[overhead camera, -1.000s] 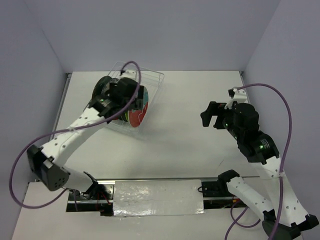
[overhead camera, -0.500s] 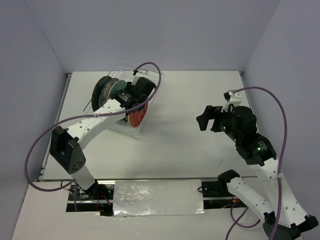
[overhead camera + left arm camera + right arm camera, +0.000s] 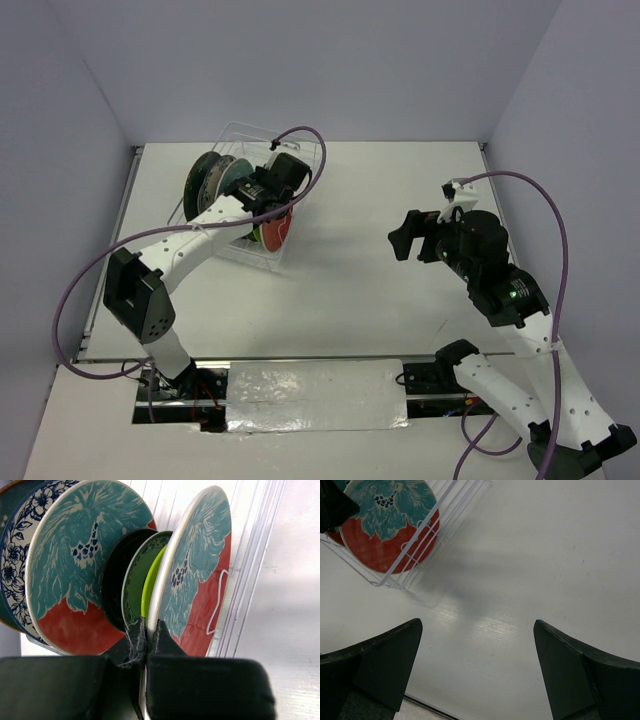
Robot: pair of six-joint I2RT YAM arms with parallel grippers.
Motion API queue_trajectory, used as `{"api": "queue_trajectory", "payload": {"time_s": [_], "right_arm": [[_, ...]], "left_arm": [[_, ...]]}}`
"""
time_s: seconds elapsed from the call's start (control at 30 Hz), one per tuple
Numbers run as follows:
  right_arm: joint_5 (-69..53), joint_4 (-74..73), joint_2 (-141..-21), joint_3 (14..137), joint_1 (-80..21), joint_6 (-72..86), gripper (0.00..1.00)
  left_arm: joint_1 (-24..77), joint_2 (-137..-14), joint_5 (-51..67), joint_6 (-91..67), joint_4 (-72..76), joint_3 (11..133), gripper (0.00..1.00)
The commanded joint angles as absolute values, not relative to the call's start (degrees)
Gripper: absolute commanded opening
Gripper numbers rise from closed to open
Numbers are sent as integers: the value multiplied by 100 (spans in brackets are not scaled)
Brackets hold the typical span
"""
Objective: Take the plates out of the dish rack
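Left fingers (image 3: 131, 642) tight on red-teal plate (image 3: 200, 575)

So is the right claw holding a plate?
No, the right gripper stands wide open above the table, with nothing in it.
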State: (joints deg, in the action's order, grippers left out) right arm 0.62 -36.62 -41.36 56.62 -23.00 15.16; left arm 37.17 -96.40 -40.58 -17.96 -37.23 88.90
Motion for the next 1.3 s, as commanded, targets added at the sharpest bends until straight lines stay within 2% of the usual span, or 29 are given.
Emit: {"api": "queue_trajectory", "payload": {"time_s": [0.0, 0.33, 0.73, 0.9, 1.07, 1.27], "right_arm": [[26, -3357, -4113, 5634, -2364, 1494, 100], [35, -3296, -4148, 5678, -2417, 1591, 100], [-69, -2892, -4298, 5590, -2435, 1766, 100], [-1088, -1552, -4306, 5205, -2435, 1977, 100], [-2073, -432, -4649, 4992, -2321, 2337, 100], [-3426, 623, -5036, 4869, -1995, 2839, 98]], "left_arm": [[3647, -9519, -4157, -2268, -3516, 8947, 0], [3639, -8852, -4245, -2189, -3884, 9439, 0], [3639, -7753, -3815, -2056, -3718, 9791, 0], [3639, -6867, -2911, -2600, -3376, 9563, 0], [3639, -5795, -1566, -3496, -2419, 8509, 0], [3595, -5257, -337, -3998, -1179, 7603, 0]]}}
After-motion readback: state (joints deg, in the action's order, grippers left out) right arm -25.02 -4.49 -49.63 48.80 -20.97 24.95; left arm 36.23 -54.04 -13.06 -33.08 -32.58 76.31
